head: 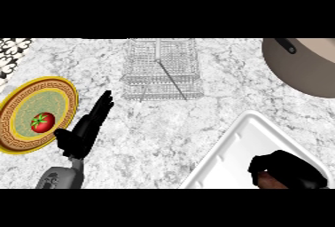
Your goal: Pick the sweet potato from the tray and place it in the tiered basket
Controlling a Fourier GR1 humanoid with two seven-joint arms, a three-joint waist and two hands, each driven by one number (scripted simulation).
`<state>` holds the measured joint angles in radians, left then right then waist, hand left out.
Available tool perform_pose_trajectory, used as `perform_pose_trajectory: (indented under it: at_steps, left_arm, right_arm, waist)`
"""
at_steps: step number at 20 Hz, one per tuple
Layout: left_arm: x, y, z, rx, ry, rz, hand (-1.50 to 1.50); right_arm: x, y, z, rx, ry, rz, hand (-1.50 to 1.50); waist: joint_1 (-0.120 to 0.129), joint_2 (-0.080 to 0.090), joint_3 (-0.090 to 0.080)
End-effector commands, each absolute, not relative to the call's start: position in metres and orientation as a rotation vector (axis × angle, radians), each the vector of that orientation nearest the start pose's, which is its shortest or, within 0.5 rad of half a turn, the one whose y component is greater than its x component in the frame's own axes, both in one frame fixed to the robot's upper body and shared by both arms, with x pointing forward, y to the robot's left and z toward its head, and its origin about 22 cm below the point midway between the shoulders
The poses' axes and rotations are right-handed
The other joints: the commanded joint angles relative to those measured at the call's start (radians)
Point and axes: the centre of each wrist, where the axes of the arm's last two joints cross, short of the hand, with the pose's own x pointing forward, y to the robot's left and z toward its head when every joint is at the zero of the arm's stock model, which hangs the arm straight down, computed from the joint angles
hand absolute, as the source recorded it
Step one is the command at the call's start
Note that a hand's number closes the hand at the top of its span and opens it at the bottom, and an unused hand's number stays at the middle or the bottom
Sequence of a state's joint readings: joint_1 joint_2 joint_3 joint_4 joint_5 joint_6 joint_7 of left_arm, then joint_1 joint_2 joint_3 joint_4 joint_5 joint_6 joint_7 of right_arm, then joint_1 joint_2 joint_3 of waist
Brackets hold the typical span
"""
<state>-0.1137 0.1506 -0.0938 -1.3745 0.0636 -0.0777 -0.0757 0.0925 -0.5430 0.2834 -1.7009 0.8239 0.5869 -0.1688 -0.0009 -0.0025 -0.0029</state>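
The right hand (288,170) is curling around the sweet potato (265,181) on the white tray (226,146), and next it probably needs lifting to the far tiered basket (159,68).

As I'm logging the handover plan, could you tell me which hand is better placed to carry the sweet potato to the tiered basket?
The right hand: it is curled over the sweet potato on the tray. The left hand rests open beside the plate.

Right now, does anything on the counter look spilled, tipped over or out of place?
Nothing stands out. The tomato sits on its plate, the tiered basket stands upright, and the right robot hand curls over something brown on the white tray.
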Motion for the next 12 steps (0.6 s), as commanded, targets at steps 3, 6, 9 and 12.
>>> perform_pose_trajectory:
  at_steps: [3,6,9,12]
  left_arm:
    - [0.268,0.231,-0.026,-0.082,-1.524,-0.223,0.0]
    - [0.264,0.217,-0.017,-0.057,-1.534,-0.223,0.0]
    - [0.268,0.224,-0.02,-0.104,-1.527,-0.229,0.0]
    - [0.276,0.224,-0.011,-0.121,-1.529,-0.26,0.0]
  right_arm:
    - [0.204,-0.281,0.013,-0.231,-1.111,1.622,1.5]
    - [0.222,-0.303,0.025,-0.355,-1.093,1.558,1.5]
    - [0.267,-0.331,0.056,-0.685,-1.052,1.324,1.5]
    - [0.298,-0.352,0.073,-0.896,-1.004,1.152,1.5]
  waist:
    - [-0.002,0.002,0.003]
    - [0.001,0.002,0.003]
    - [0.017,0.009,0.004]
    - [0.044,0.018,0.005]
